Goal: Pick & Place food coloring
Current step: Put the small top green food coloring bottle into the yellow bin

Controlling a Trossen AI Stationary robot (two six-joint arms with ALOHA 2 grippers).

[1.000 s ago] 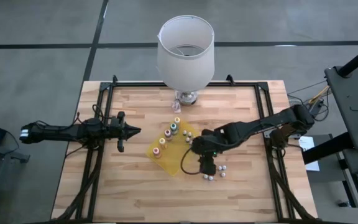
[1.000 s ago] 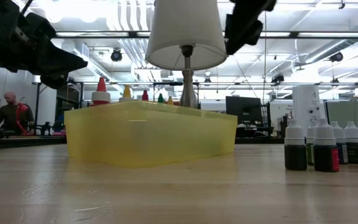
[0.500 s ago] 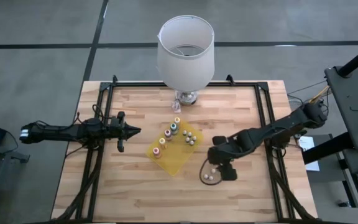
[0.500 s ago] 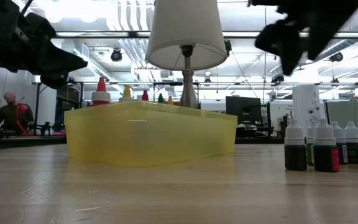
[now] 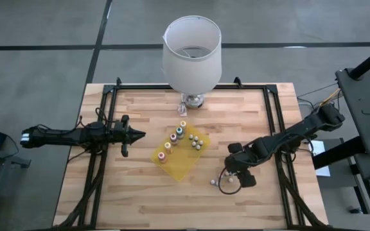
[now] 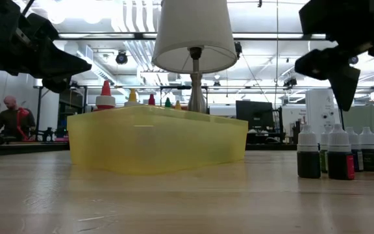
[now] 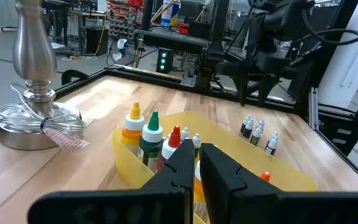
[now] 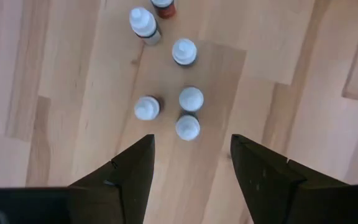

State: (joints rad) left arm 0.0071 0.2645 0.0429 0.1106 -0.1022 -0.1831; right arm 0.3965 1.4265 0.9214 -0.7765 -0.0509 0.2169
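The right gripper (image 8: 191, 165) hangs with fingers spread wide and empty, above a cluster of white-capped food coloring bottles (image 8: 190, 99) standing on the wooden table (image 5: 140, 192), apart from the yellow tray (image 5: 180, 163); more coloured-cap bottles (image 7: 153, 134) stand inside the tray; the left gripper (image 5: 135, 135), closed and empty, waits left of the tray.
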